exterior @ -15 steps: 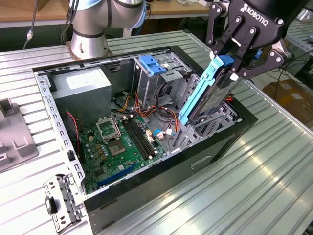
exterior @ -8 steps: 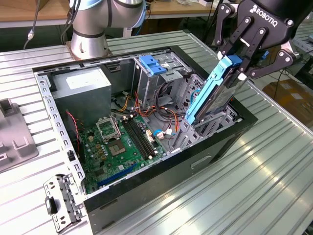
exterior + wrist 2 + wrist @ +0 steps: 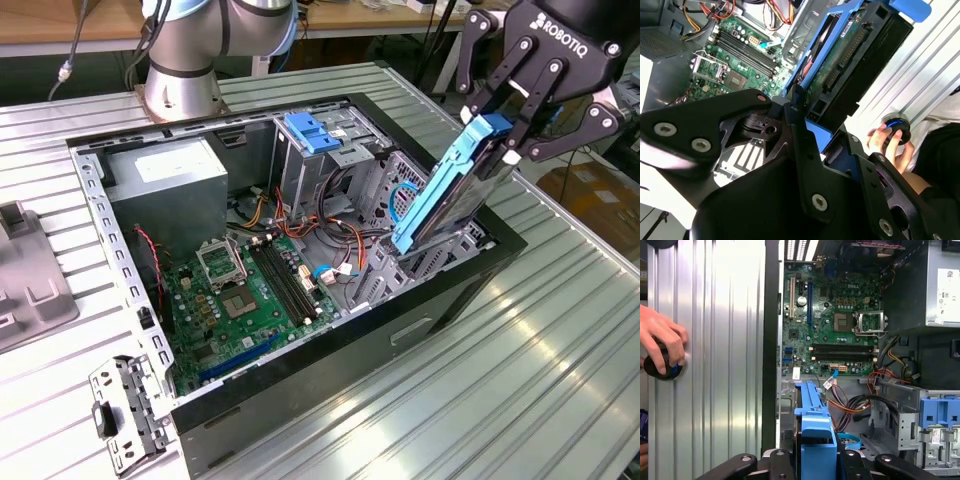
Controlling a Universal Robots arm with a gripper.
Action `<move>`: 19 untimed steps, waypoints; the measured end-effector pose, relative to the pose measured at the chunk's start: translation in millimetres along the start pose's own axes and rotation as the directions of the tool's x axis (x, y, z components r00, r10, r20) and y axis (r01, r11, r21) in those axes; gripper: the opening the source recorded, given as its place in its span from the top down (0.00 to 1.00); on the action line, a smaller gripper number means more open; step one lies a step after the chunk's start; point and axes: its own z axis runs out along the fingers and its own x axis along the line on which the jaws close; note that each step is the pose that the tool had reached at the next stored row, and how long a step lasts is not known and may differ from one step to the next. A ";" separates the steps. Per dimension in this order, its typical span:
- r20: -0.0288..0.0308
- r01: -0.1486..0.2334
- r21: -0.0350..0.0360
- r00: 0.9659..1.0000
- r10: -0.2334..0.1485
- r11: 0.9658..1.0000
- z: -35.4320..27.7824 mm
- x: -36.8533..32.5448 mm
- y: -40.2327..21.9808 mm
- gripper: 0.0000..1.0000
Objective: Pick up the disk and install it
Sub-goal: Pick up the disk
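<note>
Fingers point(image 3: 545, 85) clamp the disk point(image 3: 448, 190) tilted over the open case point(image 3: 350, 340) on the ribbed metal table point(image 3: 520, 380).

The disk point(image 3: 452, 190) — blue-railed, steeply tilted — is held with its lower end above the open case.

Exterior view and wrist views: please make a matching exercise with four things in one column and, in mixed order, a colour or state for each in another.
Things
1. disk
2. motherboard
3. power-supply box
4. hand

Colour or state
A. green, inside the case
B. grey, with a white sticker
C. tilted, clamped in the gripper
D. on a round black object, outside the case

Pairs: 1-C, 2-A, 3-B, 4-D.
</note>
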 end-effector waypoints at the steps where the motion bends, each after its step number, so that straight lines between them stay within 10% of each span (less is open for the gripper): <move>1: 0.000 0.000 -0.001 1.000 0.000 1.000 0.0 0.9 -2.7 0.63; 19: 0.001 -0.001 -0.007 1.000 0.001 1.000 -0.4 8.4 -43.4 0.63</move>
